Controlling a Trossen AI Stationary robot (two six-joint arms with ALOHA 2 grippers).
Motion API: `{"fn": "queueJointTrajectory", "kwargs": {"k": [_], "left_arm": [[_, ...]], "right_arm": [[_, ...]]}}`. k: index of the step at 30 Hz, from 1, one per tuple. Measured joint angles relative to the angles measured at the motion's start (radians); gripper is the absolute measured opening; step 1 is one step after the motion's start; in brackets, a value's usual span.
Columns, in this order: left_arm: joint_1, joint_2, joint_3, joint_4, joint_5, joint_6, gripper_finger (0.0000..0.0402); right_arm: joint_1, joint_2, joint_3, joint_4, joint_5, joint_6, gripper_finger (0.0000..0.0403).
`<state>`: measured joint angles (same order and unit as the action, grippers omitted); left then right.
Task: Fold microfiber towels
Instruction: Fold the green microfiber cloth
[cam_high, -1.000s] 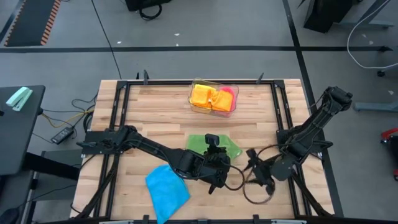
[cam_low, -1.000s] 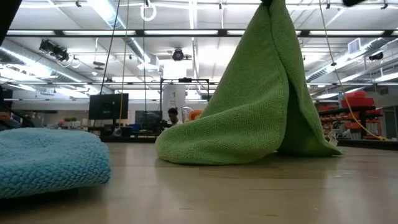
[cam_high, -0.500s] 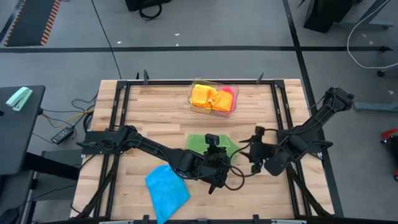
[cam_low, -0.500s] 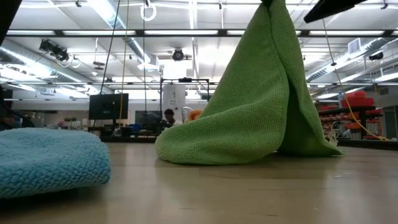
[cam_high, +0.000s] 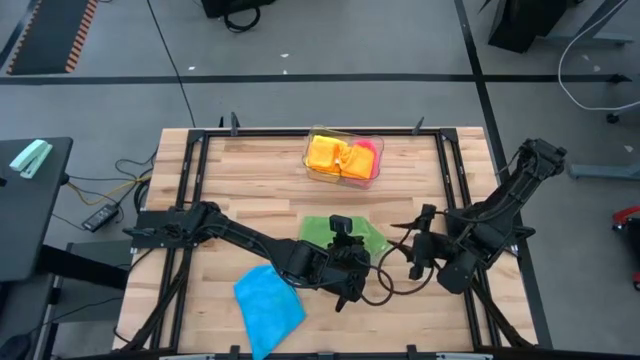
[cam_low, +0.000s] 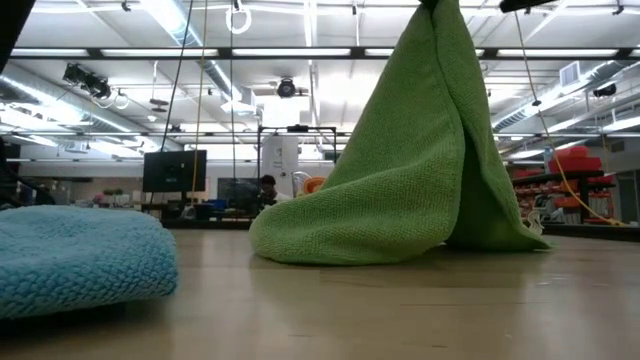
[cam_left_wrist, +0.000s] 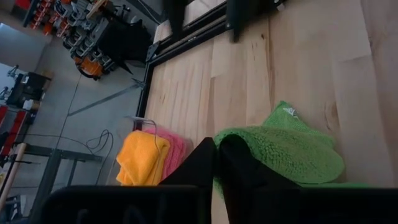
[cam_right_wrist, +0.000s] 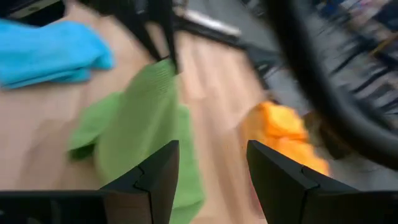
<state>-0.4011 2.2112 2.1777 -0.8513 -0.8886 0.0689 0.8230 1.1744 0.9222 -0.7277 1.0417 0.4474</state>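
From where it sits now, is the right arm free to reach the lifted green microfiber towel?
Probably yes. The right gripper, fingers open, hangs just beside the green microfiber towel, which the left gripper holds up by one corner; nothing lies between them.

Green towel peaked up mid-table; blue towel crumpled near the front edge.

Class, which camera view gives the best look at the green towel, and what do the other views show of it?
The low view: the green towel fills the picture as a tall tent, lifted at its peak. In the high view the left arm covers most of it. The left wrist view shows it bunched at the left claw. The right wrist view shows it hanging, blurred.
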Motion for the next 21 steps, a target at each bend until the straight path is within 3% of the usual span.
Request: {"fn": "queueJointTrajectory", "kwargs": {"k": [5, 9, 14, 21], "left_arm": [[0.000, 0.000, 0.000, -0.001, 0.000, 0.000, 0.0011], [0.000, 0.000, 0.000, -0.001, 0.000, 0.002, 0.0019], [0.000, 0.000, 0.000, -0.001, 0.001, 0.003, 0.0032], [0.000, 0.000, 0.000, -0.001, 0.001, 0.003, 0.0011]], "right_arm": [[0.000, 0.000, 0.000, 0.005, -0.214, 0.030, 0.0197], [0.024, 0.000, 0.000, 0.066, -0.343, -0.006, 0.0197], [0.089, 0.000, 0.000, 0.207, -0.409, -0.120, 0.0197], [0.158, 0.000, 0.000, 0.289, -0.431, -0.212, 0.0197]]}}
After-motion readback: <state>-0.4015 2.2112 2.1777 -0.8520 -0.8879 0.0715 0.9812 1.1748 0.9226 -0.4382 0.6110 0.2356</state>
